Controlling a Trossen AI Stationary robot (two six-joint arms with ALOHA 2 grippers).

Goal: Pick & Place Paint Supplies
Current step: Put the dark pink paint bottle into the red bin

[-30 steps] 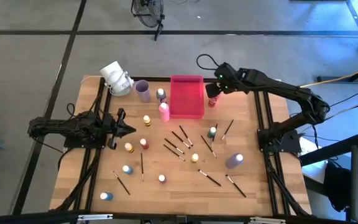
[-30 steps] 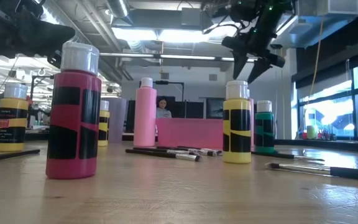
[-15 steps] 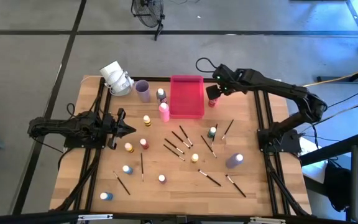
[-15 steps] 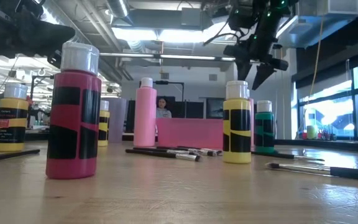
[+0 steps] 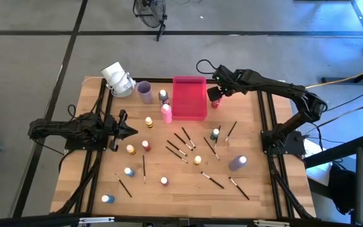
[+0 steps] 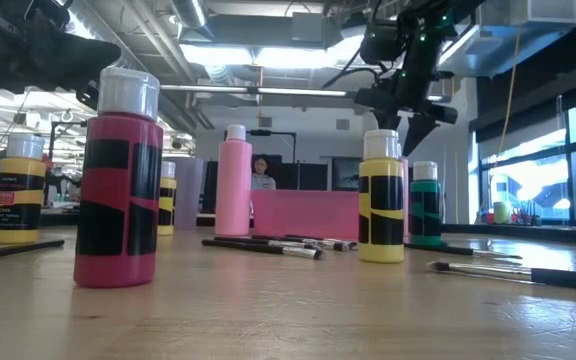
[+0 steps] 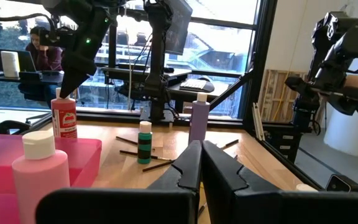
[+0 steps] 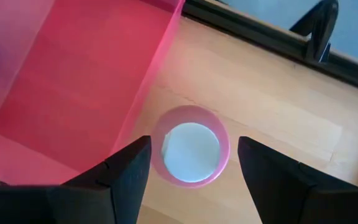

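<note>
Wooden table (image 5: 257,135), paint supplies scattered; my right gripper (image 5: 215,94) hovers with jaws spread above a red bottle (image 5: 214,103).

Directly beneath that gripper stands the red bottle with its pale cap (image 8: 191,152), seen between the two fingers (image 8: 126,174) with neither touching it, just beside the wall of the pink-red tray (image 5: 189,113). Further out from the gripper I note a pink bottle (image 5: 166,113), green bottle (image 5: 215,133), purple bottle (image 5: 237,163) and loose paintbrushes (image 5: 180,146) well apart on the wood. My left gripper (image 5: 126,130) waits across the table, fingers together, holding nothing.
</note>
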